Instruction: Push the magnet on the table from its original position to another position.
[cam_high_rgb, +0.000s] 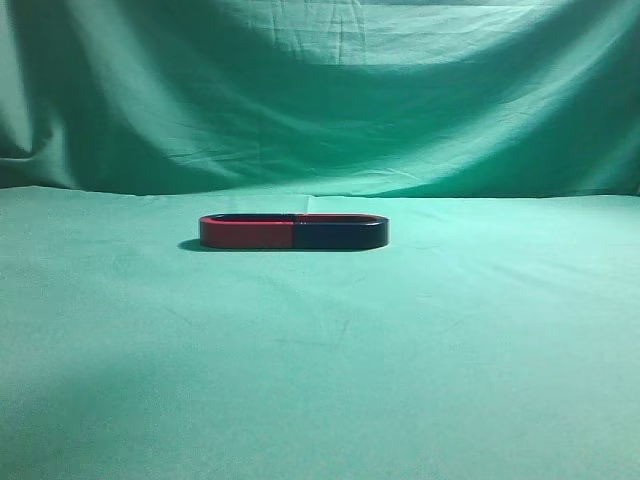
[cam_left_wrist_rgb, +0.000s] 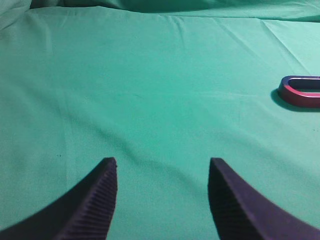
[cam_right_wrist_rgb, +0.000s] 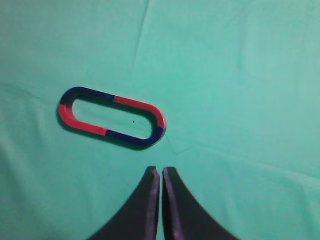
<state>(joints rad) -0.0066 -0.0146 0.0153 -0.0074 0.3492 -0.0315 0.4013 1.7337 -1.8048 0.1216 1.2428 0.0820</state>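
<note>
The magnet (cam_high_rgb: 340, 235) lies on the green table (cam_high_rgb: 320, 380) as the red and navy right half of a low oval ring. Another red and navy U-shaped magnet (cam_high_rgb: 246, 234) forms the left half, joined end to end. In the right wrist view the magnet (cam_right_wrist_rgb: 137, 138) lies beyond my right gripper (cam_right_wrist_rgb: 161, 170). That gripper is shut and empty, high above the table. My left gripper (cam_left_wrist_rgb: 162, 161) is open and empty over bare cloth. Only the ring's left end (cam_left_wrist_rgb: 300, 94) shows at the left wrist view's right edge. Neither gripper shows in the exterior view.
Green cloth backdrop (cam_high_rgb: 320, 100) hangs behind the table. The cloth has folds and creases (cam_right_wrist_rgb: 142, 40). Green cloth surrounds the ring on all sides.
</note>
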